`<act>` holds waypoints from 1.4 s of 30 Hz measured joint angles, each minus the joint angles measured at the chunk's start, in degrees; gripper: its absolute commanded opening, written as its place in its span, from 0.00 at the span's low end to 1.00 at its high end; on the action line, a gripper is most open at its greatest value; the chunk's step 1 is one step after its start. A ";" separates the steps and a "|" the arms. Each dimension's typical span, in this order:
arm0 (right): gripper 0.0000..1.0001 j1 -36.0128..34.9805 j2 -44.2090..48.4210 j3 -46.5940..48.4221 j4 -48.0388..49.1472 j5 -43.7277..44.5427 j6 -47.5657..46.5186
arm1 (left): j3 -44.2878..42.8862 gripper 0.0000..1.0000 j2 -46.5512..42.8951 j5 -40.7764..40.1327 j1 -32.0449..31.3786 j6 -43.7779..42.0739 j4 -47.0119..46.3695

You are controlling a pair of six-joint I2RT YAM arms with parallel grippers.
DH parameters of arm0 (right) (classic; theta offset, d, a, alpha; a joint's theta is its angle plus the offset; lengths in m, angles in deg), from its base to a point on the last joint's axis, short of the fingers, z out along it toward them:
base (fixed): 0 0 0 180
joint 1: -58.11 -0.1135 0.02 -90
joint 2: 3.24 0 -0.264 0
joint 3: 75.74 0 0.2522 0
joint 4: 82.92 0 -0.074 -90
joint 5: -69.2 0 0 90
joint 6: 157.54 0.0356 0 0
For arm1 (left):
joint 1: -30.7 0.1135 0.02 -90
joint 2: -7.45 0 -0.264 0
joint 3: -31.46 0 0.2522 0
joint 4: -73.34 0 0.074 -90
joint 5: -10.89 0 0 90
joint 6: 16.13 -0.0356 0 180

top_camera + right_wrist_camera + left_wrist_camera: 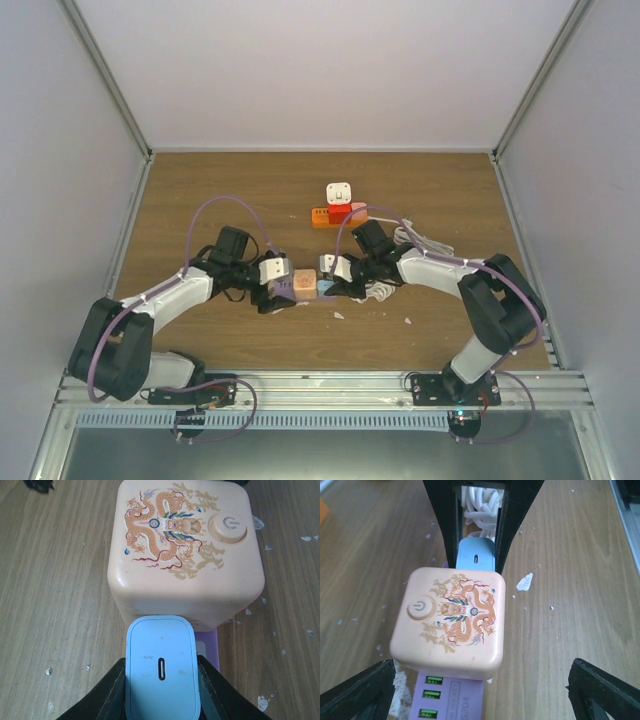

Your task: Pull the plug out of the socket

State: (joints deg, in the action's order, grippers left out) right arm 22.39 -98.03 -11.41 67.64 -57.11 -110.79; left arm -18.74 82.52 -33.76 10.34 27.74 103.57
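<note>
**Plug (339,192) sits in socket (334,215), held by the right gripper**

In the overhead view, the white block stands on the orange strip at upper centre, well apart from both tools at mid-frame. The right gripper (161,687) clamps the light-blue plug (161,665) (on the purple power strip (445,700)). The left gripper (480,680) gapes wide around a tan cube (450,622).

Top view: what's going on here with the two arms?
Both arms meet at the purple strip mid-table, at the task's things. The right tool is closed on the blue plug, which stands on that strip beside the tan cube. The left tool is wide open, straddling the cube without touching it. The white block sits at the orange strip farther back, with neither tool near it.
</note>
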 measured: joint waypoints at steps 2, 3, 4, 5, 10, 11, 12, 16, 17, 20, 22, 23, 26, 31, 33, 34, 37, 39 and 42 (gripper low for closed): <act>0.10 0.00 0.63 -1.09 1.29 0.20 0.02 | -0.17 0.91 1.57 -0.28 -1.07 0.02 -0.20; 0.09 0.00 0.68 -1.31 1.64 0.17 0.04 | -0.42 0.91 2.27 -0.74 -1.40 0.04 -0.55; 0.09 0.00 0.72 -1.46 1.90 0.17 0.07 | -0.70 0.91 2.84 -1.09 -1.66 0.04 -0.68; 0.09 0.00 0.74 -1.57 2.16 0.17 0.09 | -1.03 0.90 3.50 -1.55 -2.16 0.07 -1.03; 0.09 0.00 0.96 -1.97 2.75 0.17 0.11 | -1.60 0.87 5.40 -3.89 -4.81 0.24 -3.48; 0.09 0.00 1.05 -2.10 2.89 0.15 0.11 | -1.60 0.86 5.60 -4.33 -5.20 0.26 -3.91; 0.09 0.00 1.11 -2.19 2.93 0.17 0.09 | -1.60 0.85 5.75 -4.61 -5.51 0.26 -4.28; 0.09 0.00 1.16 -2.32 3.13 0.15 0.02 | -1.60 0.78 6.36 -5.46 -6.25 -0.04 -5.70; 0.09 0.00 1.16 -2.32 3.15 0.15 0.00 | -1.60 0.76 6.51 -5.53 -6.27 -0.15 -6.01; 0.09 0.00 1.16 -2.32 3.13 0.17 -0.04 | -1.64 0.68 7.13 -5.84 -6.49 -0.70 -7.04; 0.08 0.00 1.16 -2.32 3.10 0.15 -0.09 | -1.70 0.63 7.56 -6.12 -6.69 -1.14 -7.85; 0.08 0.02 1.16 -2.32 3.10 0.15 -0.11 | -1.70 0.60 7.72 -6.27 -6.75 -1.25 -8.24; 0.08 0.15 1.16 -2.29 2.86 0.04 -0.31 | -1.75 0.51 7.82 -6.23 -6.84 -1.46 -8.52; 0.07 0.39 0.98 -1.79 2.01 0.00 -0.48 | -1.75 0.43 7.82 -6.19 -6.91 -1.29 -8.55; 0.07 0.44 0.72 -1.31 1.31 -0.04 -0.52 | -1.92 0.41 7.82 -6.10 -6.84 -1.27 -8.24; 0.07 0.50 0.59 -1.11 1.07 -0.13 -0.55 | -2.01 0.40 7.80 -5.92 -6.71 -1.25 -8.07; 0.07 0.55 0.15 -0.50 0.42 -0.66 -0.70 | -2.16 0.38 7.80 -4.46 -5.86 -0.74 -7.23; 0.06 0.55 -0.04 -0.37 0.17 -1.25 -0.74 | -2.58 0.37 7.82 -3.34 -5.29 -0.39 -6.10; 0.06 0.52 -0.15 -0.24 0.07 -1.84 -0.74 | -3.52 0.35 8.00 -2.32 -4.87 -0.37 -4.20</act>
State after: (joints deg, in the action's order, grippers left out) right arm 22.91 -98.18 -11.65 67.70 -58.95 -111.53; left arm -22.26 90.52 -36.08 5.46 27.36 99.37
